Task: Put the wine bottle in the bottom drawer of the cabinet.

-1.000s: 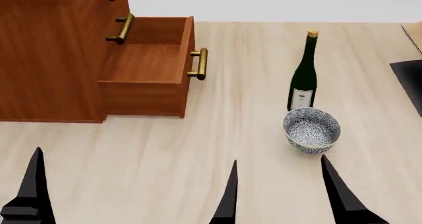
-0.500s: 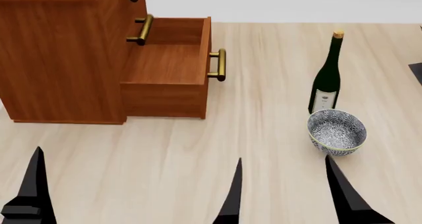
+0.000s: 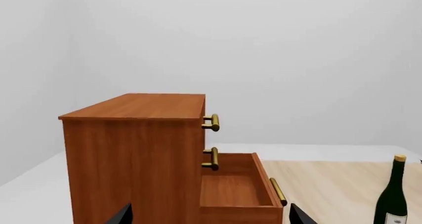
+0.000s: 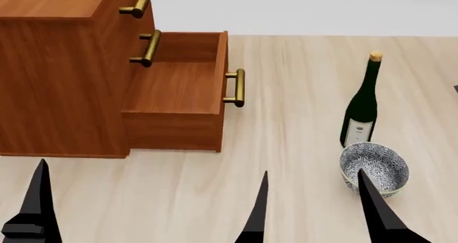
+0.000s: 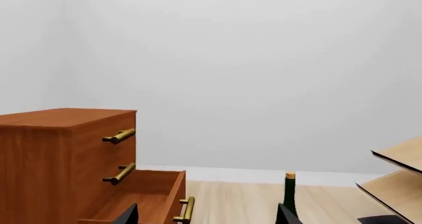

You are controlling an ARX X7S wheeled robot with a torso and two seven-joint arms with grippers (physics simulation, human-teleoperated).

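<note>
Standing pulled out (nothing inside): bottom drawer; wine bottle behind bowl.

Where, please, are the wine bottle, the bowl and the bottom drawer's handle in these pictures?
wine bottle [image 4: 362,106], head view, on its dark-green body above the label.
bowl [image 4: 374,167], head view, on its patterned inside.
bottom drawer's handle [image 4: 237,87], head view, on the middle of the brass bar.

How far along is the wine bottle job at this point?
Done: the bottom drawer of the cabinet is pulled open and empty. In hand: nothing; both tools sit low, open, away from everything. Left: the wine bottle stands upright on the floor behind the bowl, ungrasped, and must go into the drawer.
</note>
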